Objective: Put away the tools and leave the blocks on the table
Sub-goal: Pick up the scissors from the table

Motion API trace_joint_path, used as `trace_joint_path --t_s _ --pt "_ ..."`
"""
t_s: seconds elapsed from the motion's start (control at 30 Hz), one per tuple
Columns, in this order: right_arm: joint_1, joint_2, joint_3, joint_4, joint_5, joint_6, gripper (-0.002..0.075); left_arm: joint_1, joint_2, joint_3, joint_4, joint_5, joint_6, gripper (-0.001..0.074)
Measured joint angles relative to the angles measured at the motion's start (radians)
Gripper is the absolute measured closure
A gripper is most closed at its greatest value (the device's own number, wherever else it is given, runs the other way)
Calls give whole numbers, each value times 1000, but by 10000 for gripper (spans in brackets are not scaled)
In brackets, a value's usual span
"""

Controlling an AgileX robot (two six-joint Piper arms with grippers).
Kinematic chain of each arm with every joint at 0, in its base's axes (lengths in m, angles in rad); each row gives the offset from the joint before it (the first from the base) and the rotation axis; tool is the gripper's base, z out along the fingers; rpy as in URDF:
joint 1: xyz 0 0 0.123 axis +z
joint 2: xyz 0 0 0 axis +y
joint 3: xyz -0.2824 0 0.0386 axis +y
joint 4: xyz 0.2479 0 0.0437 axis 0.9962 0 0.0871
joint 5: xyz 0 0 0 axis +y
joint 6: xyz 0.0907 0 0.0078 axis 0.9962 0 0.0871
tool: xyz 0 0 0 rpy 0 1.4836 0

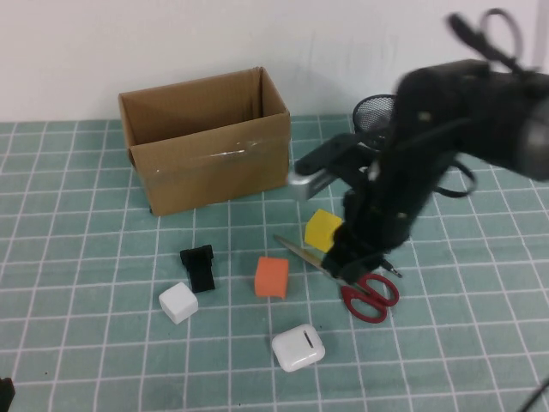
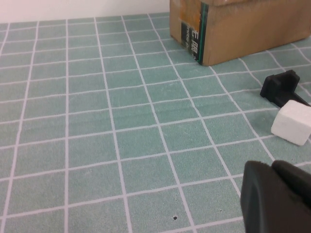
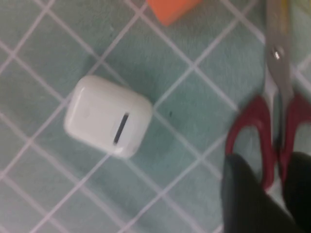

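Nearest me, at the table's (image 1: pixel 77 360) front-left corner, my left gripper (image 2: pixel 279 196) sits parked and clenched on nothing. Mid-table, my right gripper (image 3: pixel 272 187) hangs over the red-handled scissors (image 1: pixel 356 279), fingers (image 3: pixel 245 199) parted astride one handle loop, not yet gripping. I'd say the pickup is still to come: next I close, lift, and carry to the cardboard box (image 1: pixel 206 154) beyond.

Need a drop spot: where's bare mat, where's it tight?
Free: mat left of the cardboard box and white block, above the shut left gripper. Crowded: right gripper, jaws open, over the scissors, beside yellow block, orange block, white case.
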Motion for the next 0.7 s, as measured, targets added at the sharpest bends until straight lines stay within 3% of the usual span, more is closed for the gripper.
trace_joint_path --t_s 0.27,0.6,0.7 --pt "2 155 -167 -1 39 -80 473 0 0 0 0 0 0 738" --pt "10 202 -171 -38 2 -100 470 0 0 0 0 0 0 738" --pt "10 212 -171 -23 -18 -100 425 0 0 0 0 0 0 738"
